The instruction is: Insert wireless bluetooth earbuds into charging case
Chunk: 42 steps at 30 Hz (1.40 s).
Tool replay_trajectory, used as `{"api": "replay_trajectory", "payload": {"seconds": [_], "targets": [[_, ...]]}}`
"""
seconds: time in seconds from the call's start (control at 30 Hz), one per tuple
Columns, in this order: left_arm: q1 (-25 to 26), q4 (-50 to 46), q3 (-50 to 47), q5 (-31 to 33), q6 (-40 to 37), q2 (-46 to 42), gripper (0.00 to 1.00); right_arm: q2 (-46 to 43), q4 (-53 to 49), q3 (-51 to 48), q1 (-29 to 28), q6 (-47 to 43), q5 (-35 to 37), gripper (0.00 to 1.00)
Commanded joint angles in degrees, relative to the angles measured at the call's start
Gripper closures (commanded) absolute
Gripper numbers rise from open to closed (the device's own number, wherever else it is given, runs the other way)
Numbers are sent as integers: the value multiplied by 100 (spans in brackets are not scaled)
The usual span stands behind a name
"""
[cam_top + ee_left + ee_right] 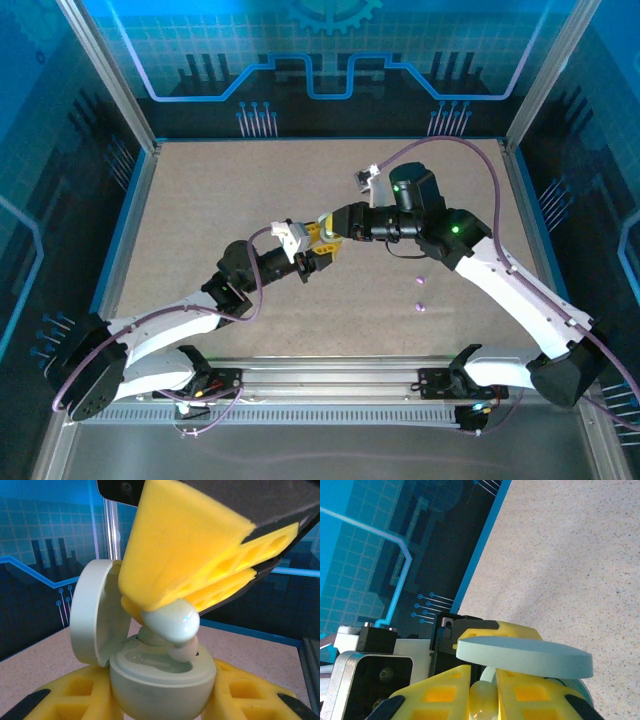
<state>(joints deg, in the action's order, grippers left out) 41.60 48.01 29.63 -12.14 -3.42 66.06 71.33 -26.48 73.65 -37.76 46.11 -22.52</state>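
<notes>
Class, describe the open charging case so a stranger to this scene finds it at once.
Above the middle of the speckled table, look between the yellow fingers of the left gripper. There sits a pale, rounded case, its round lid hinged open. Unlike the tiny purple pieces lying on the table, it is held aloft.

The pale teal-white pebble-shaped charging case (pixel 160 687) is seen to be of smooth plastic with a matt, eggshell finish, its round lid (pixel 90 612) included. The pale bead-like earbud (pixel 172 622) is finished glossier, and a bright highlight is carried on its rounded shell. The fingers (pixel 190 545) of the right gripper (pixel 165 605) and those of the left gripper (pixel 162 702) are made of yellow latticed plastic, matt and faintly grainy. The beige tabletop (pixel 200 220) is speckled and rough-looking. The silver frame rails (pixel 330 372) are of brushed metal. The white arm shells (pixel 520 290) are of smooth, slightly glossy plastic.
</notes>
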Motion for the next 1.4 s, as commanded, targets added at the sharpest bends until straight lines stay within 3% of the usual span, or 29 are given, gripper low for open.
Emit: {"api": "replay_trajectory", "payload": {"seconds": [0.0, 0.87, 1.37], "targets": [[72, 262, 61, 89, -141, 7, 74, 90, 3, 231, -118, -13, 181, 80], [82, 402, 84, 318, -81, -75, 74, 332, -913, 646, -395, -501, 520, 77], [85, 376, 35, 267, -62, -91, 74, 275, -929, 744, -422, -509, 648, 69]]}}
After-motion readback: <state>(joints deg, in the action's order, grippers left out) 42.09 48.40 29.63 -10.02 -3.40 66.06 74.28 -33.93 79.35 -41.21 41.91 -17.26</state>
